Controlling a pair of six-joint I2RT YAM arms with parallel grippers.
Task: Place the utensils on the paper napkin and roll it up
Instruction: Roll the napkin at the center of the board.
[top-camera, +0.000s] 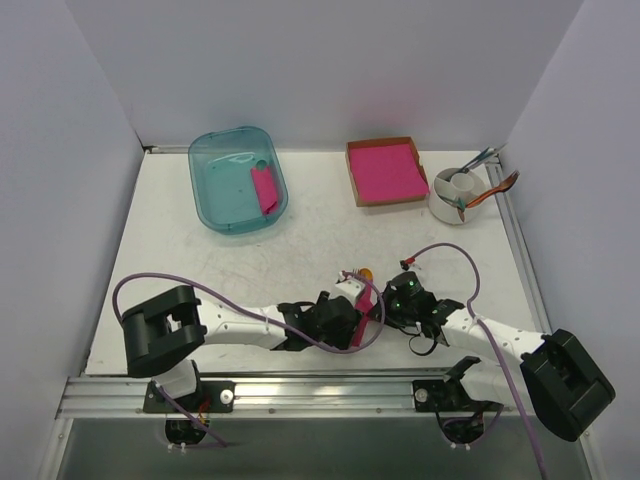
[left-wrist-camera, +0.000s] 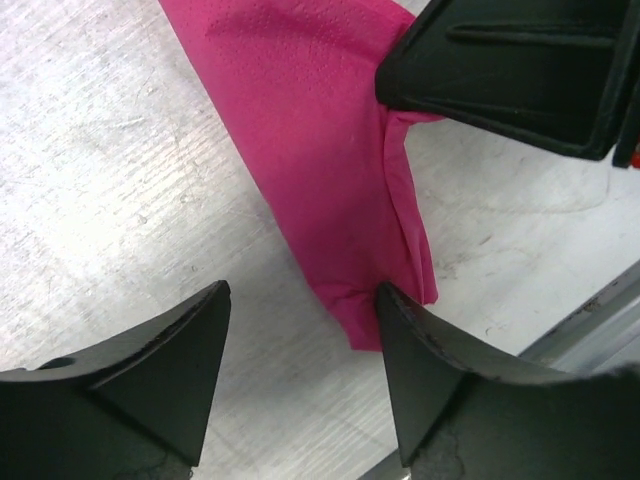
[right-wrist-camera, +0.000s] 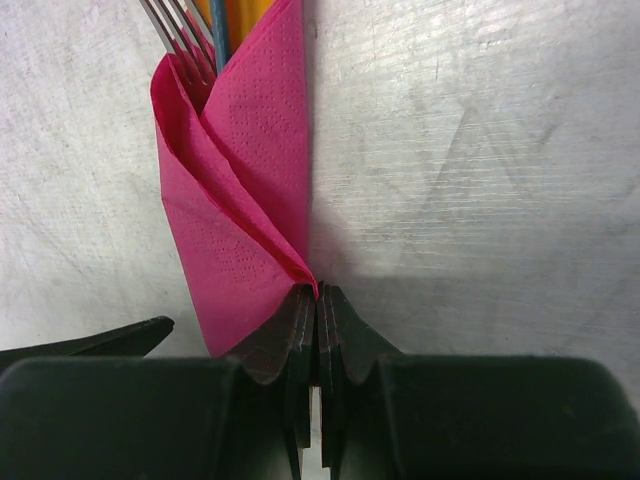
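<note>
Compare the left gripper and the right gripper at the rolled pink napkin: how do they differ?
Left gripper is open; right gripper is shut. Left gripper holds nothing, straddling the paper napkin's end; right gripper pinches its folded edge. Both are black.

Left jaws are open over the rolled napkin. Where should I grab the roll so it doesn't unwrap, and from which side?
Probably the napkin roll mid-body, from above, left gripper straddling its long sides. It lies flat, the overlapping flap runs lengthwise, the right gripper pinches the flap's edge at the side, and fork tines poke out the far end.
</note>
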